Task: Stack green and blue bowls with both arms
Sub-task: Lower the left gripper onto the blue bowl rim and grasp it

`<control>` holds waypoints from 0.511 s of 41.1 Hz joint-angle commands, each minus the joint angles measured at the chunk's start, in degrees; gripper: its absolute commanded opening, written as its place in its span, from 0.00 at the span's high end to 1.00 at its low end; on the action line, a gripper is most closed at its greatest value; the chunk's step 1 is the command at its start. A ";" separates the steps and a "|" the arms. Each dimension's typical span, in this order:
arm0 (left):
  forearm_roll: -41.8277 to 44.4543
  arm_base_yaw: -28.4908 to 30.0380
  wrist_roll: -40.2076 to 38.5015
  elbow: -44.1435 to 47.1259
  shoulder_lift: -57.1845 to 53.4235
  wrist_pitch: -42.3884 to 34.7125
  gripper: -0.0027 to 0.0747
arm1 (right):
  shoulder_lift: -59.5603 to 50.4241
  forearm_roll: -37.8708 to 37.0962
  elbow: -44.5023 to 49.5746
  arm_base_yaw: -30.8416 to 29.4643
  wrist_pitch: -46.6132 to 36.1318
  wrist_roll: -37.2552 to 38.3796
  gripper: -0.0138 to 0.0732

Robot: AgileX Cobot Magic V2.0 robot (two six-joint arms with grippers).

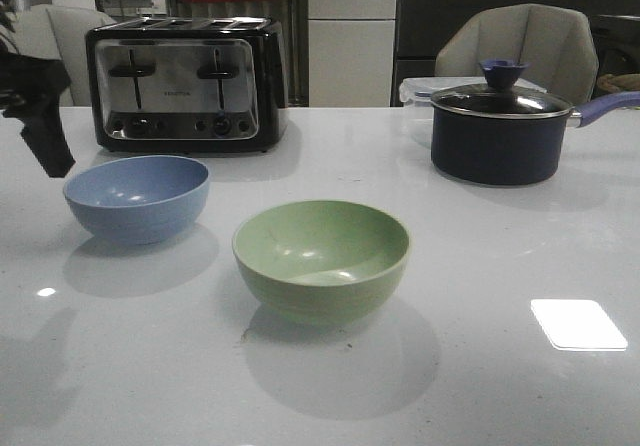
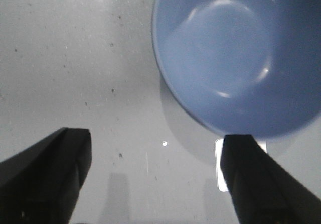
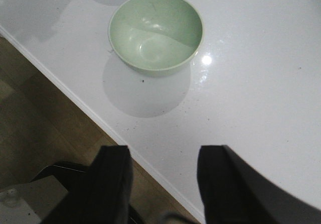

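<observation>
both pincers (image 2: 155, 179) (image 3: 160, 184) gape empty, tips in view; blue bowl (image 1: 137, 197) & green bowl (image 1: 321, 258) sit apart.

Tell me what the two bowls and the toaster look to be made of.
Blue bowl and green bowl: probably plastic or melamine, smooth, with soft dull highlights. Toaster: brushed metal face that mirrors the room, glossy black casing, likely plastic.

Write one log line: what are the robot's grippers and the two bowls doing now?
left gripper: open, above table beside blue bowl | right gripper: open, empty | green bowl: on table, apart from blue | stack: not started
</observation>
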 commanded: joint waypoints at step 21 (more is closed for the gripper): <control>-4.89 0.54 0.23 -12.59 11.32 -6.21 0.52 | -0.35 0.83 -1.66 0.01 -3.35 -0.70 0.35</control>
